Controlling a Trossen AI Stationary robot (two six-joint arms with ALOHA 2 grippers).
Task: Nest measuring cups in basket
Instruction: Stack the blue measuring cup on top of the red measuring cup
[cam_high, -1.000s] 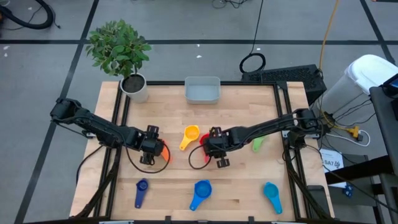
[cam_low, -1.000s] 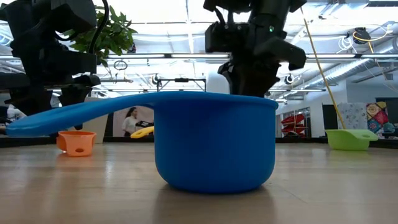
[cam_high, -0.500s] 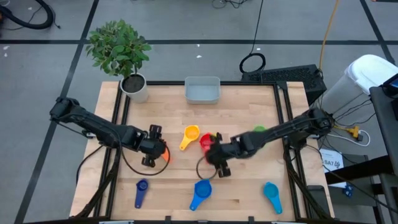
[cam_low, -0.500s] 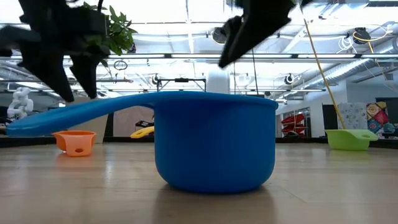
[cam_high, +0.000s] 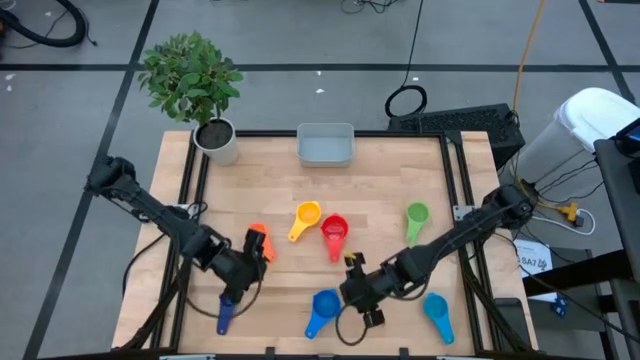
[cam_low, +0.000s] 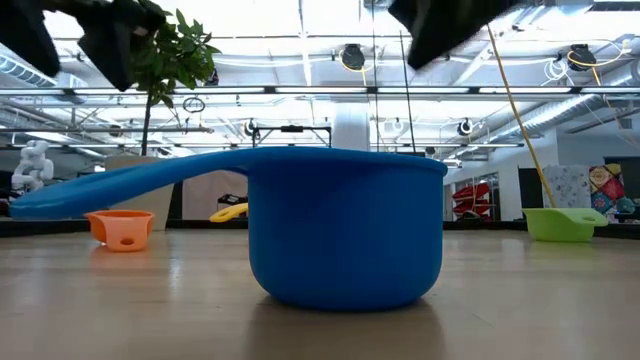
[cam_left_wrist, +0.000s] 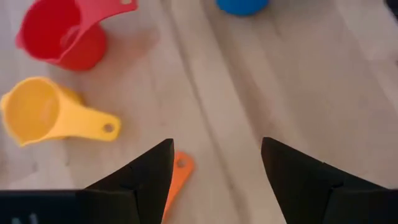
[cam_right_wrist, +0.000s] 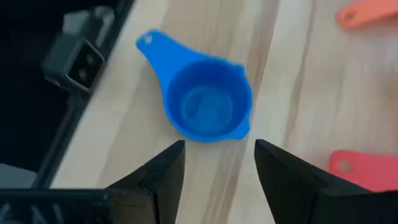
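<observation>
Seen from above, the cups lie apart on the table: yellow (cam_high: 305, 218), red (cam_high: 334, 233), green (cam_high: 416, 215), orange (cam_high: 257, 240), dark blue (cam_high: 227, 310), bright blue (cam_high: 323, 310), teal (cam_high: 437, 315). The basket (cam_high: 325, 146) stands at the far edge. My left gripper (cam_high: 250, 265) hovers open just near of the orange cup, whose handle (cam_left_wrist: 177, 177) shows by one finger. My right gripper (cam_high: 350, 292) hovers open beside the bright blue cup (cam_right_wrist: 208, 106), on its right. In the low view the bright blue cup (cam_low: 345, 230) fills the middle.
A white pot with a leafy plant (cam_high: 218, 140) stands at the far left corner, left of the basket. Bare wood lies between the basket and the row of cups. Black frame rails run along the table's left and right sides.
Both grippers have moved toward the table's near edge: the left from over the orange cup to just near of it, the right from over the red cup to beside the bright blue cup. The red cup now shows uncovered, the orange cup only partly. In the low view both arms have risen.
</observation>
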